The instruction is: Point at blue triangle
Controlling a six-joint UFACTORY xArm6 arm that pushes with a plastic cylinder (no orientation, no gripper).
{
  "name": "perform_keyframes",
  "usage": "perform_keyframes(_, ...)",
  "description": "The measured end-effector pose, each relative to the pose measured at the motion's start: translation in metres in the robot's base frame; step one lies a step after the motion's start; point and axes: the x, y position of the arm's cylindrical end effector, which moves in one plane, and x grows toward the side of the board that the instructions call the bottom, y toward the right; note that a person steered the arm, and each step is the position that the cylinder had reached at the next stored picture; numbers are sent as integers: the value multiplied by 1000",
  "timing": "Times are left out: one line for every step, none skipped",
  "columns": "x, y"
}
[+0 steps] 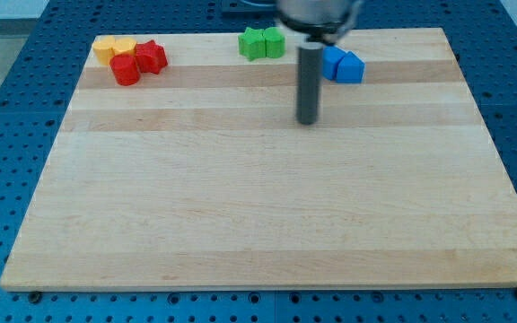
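Note:
Two blue blocks sit together near the view's top, right of centre. The right one (351,68) has a peaked, triangle-like shape. The left one (332,62) is partly hidden behind my rod, so its shape is unclear. My rod hangs down from the view's top, and my tip (307,121) is moving low over the board below and to the left of the blue blocks, apart from them.
Two green blocks (261,42) sit at the top centre, left of the rod. Two yellow blocks (114,48) and two red blocks (138,62) cluster at the top left. The wooden board (258,215) lies on a blue perforated table.

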Motion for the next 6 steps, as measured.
perform_keyframes(-7,48)
perform_keyframes(-22,76)
perform_keyframes(-42,90)
perform_keyframes(-76,90)
perform_keyframes(-107,90)
perform_keyframes(-125,73)
